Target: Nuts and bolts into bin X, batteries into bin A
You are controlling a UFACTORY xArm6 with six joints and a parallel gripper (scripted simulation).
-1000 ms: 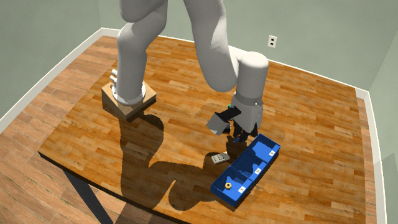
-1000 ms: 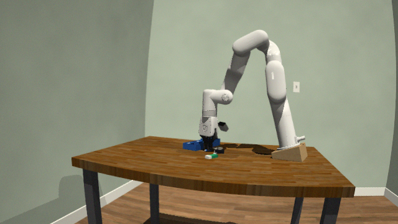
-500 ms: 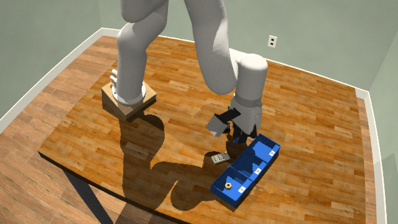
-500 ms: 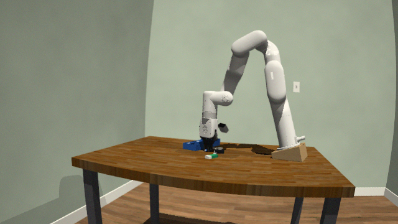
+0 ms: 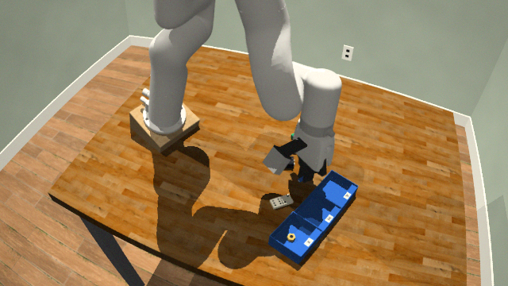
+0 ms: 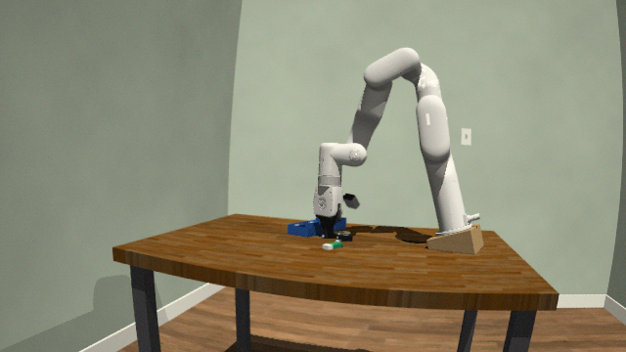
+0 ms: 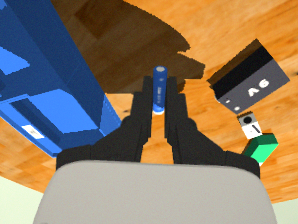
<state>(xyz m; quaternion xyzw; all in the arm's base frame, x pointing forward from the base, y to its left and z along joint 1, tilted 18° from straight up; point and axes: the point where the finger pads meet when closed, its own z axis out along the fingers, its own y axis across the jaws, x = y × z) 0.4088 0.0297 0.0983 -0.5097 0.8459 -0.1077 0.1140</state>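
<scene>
My gripper (image 7: 159, 90) is down at the table top and shut on a small blue battery (image 7: 160, 88), which stands between the fingertips. In the top view the gripper (image 5: 305, 175) is just beside the far end of the blue three-compartment bin (image 5: 315, 216). The bin's long side also shows to the left in the wrist view (image 7: 47, 76). A brass nut (image 5: 290, 237) lies in the bin's nearest compartment. The white labels on the bin are too small to read.
A black box (image 7: 248, 78) and a white-and-green piece (image 7: 258, 143) lie to the right of the fingers. A grey keypad-like piece (image 5: 281, 202) lies beside the bin. The arm's wooden base block (image 5: 164, 127) stands at the back left.
</scene>
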